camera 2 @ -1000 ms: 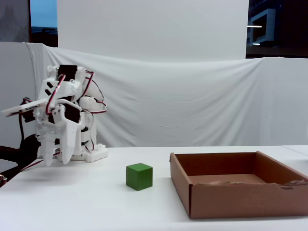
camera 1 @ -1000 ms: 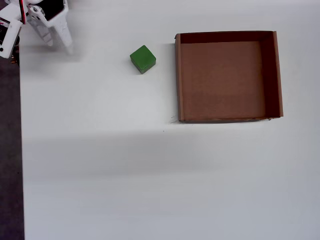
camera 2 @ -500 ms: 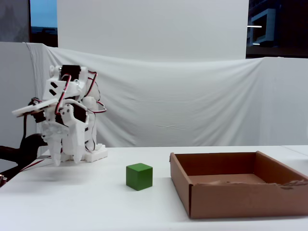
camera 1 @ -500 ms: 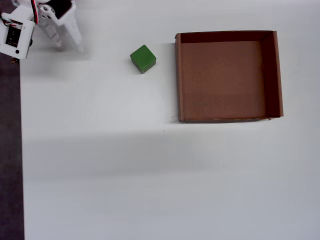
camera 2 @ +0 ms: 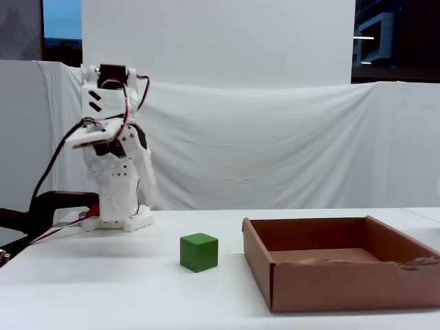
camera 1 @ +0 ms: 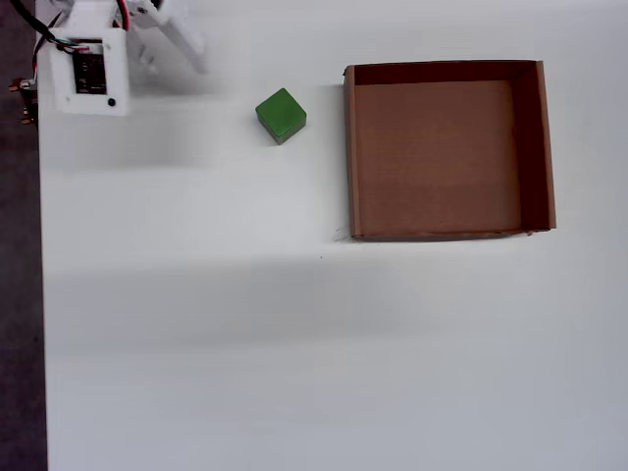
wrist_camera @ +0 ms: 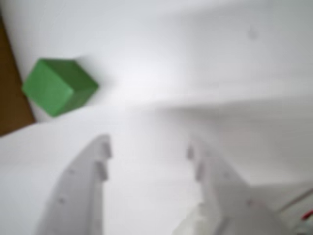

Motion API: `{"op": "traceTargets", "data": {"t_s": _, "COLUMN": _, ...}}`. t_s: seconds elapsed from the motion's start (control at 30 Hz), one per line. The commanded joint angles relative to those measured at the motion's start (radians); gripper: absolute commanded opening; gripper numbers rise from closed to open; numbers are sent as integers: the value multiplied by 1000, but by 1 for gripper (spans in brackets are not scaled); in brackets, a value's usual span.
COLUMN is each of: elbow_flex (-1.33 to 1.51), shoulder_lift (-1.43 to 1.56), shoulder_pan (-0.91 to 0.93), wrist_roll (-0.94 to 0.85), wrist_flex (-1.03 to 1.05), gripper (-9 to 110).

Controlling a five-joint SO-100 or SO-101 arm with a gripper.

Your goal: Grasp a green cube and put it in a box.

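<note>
Since the earlier frame, the white arm's hand (wrist_camera: 146, 152) has swung up and toward the small bright-green cube (camera 1: 281, 115), fingers apart and empty. That cube rests on the white counter (camera 1: 294, 324), just left of the shallow brown cardboard box (camera 1: 351, 157) in the overhead view, not touching it.
</note>
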Motion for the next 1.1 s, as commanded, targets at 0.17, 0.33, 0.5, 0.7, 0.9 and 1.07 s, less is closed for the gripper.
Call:
{"op": "traceTargets", "data": {"t_s": 0.17, "elbow_flex": -124, "shoulder_lift": -114, "shoulder_pan": -92, "wrist_roll": -100, "wrist_flex": -41, "gripper": 21}}
{"op": "traceTargets", "data": {"t_s": 0.33, "elbow_flex": -160, "shoulder_lift": -181, "shoulder_pan": -141, "wrist_roll": -140, "wrist_flex": -52, "gripper": 21}}
{"op": "traceTargets", "data": {"t_s": 0.5, "elbow_flex": -183, "shoulder_lift": -235, "shoulder_pan": -186, "wrist_roll": -160, "wrist_flex": -74, "gripper": 21}}
{"op": "traceTargets", "data": {"t_s": 0.7, "elbow_flex": -156, "shoulder_lift": -258, "shoulder_pan": -236, "wrist_roll": -195, "wrist_flex": -141, "gripper": 21}}
{"op": "traceTargets", "data": {"t_s": 0.9, "elbow_flex": -244, "shoulder_lift": -344, "shoulder_pan": -313, "wrist_roll": -196, "wrist_flex": -52, "gripper": 21}}
{"op": "traceTargets", "data": {"t_s": 1.07, "elbow_flex": -288, "shoulder_lift": -396, "shoulder_pan": -345, "wrist_roll": -219, "wrist_flex": -77, "gripper": 21}}
